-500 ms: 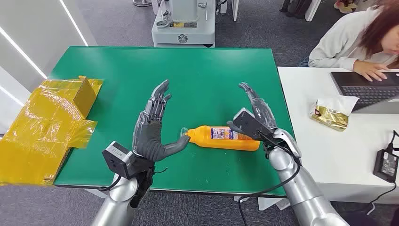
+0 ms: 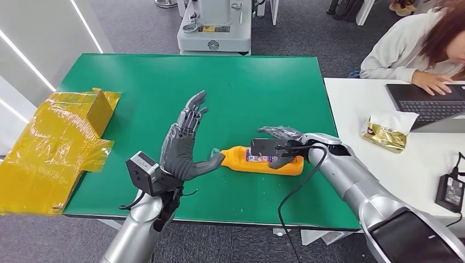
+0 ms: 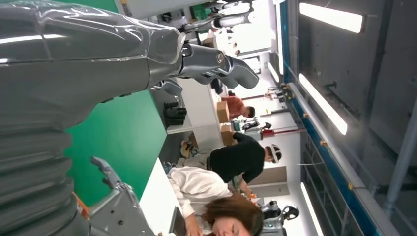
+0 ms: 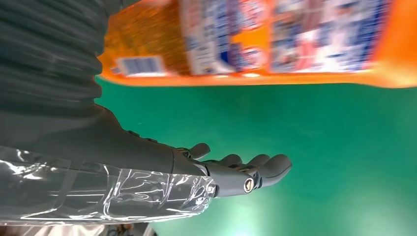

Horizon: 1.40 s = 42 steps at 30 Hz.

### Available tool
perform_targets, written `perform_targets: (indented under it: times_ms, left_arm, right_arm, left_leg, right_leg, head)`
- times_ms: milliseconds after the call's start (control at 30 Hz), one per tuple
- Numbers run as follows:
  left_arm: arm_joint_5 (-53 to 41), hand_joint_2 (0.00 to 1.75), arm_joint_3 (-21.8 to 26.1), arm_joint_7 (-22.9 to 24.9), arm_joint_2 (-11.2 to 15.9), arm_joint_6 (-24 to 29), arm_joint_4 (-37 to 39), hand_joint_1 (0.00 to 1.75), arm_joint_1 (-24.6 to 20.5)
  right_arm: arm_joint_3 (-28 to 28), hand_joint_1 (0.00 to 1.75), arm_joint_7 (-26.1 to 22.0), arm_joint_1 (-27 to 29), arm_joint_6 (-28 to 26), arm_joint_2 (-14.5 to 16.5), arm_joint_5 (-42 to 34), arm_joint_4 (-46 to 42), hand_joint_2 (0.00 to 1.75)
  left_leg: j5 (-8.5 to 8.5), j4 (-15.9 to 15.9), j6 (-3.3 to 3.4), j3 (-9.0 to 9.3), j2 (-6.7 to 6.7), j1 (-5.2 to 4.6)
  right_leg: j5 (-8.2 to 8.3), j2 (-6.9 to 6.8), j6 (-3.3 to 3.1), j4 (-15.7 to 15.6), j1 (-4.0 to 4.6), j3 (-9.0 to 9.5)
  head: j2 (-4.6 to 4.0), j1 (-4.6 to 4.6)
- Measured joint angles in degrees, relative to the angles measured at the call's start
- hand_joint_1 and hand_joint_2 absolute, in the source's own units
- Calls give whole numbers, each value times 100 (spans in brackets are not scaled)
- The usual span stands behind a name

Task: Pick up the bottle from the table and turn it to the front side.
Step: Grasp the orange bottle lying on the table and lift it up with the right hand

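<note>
The orange bottle (image 2: 262, 159) lay on its side on the green tabletop (image 2: 164, 87). The right hand (image 2: 279, 143) hovered palm-down over its middle, fingers (image 4: 255, 169) spread and holding nothing, hiding part of the label. The left hand (image 2: 183, 148) stood upright, fingers apart, its thumb high above the bottle's cap.

A cardboard box covered in yellow tape is seen lying over the green surface's (image 2: 164, 82) left edge. At an adjoining white desk (image 2: 384, 175), a laptop (image 2: 430, 107) is being used by a seated person (image 2: 417, 46); a gold foil packet (image 2: 386, 131) is lying nearby.
</note>
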Motion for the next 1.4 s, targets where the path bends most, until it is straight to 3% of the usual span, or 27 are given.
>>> perform_targets:
  times_ms: [433, 933, 1333, 1367, 1400]
  left_arm:
    - [914, 175, 1, 422, -14, -680, 279, 0, -72]
    - [1165, 175, 17, 598, 5, -722, 314, 0, -67]
    - [1244, 175, 108, 594, 34, -657, 321, 0, 4]
    - [1244, 175, 115, 594, 33, -646, 322, 0, 4]
    - [1244, 175, 122, 594, 33, -635, 322, 0, 5]
  right_arm:
    - [839, 0, 25, -486, 534, -103, -629, 399, 175]
    - [1265, 0, 96, -498, 374, -109, -856, 408, 175]
    - [1885, 0, 106, -367, 51, -293, -806, 411, 175]
    - [1940, 7, 133, -352, -3, -296, -767, 417, 175]
    - [1998, 50, 159, -335, -64, -296, -725, 429, 175]
  left_leg:
    - [-1, 0, 1, 2, 4, 1]
    - [-1, 0, 1, 2, 4, 0]
    - [-1, -1, 1, 1, 3, 0]
    - [-1, 0, 1, 1, 3, 0]
    - [-1, 0, 1, 1, 4, 0]
  right_leg:
    - [0, 4, 0, 2, 0, 0]
    - [0, 4, 0, 1, 0, 0]
    - [0, 4, 0, 1, 0, 0]
    - [0, 4, 0, 1, 0, 0]
    - [0, 4, 0, 1, 0, 0]
  head:
    - [0, -1]
    - [0, 0]
    - [0, -1]
    - [0, -1]
    - [0, 0]
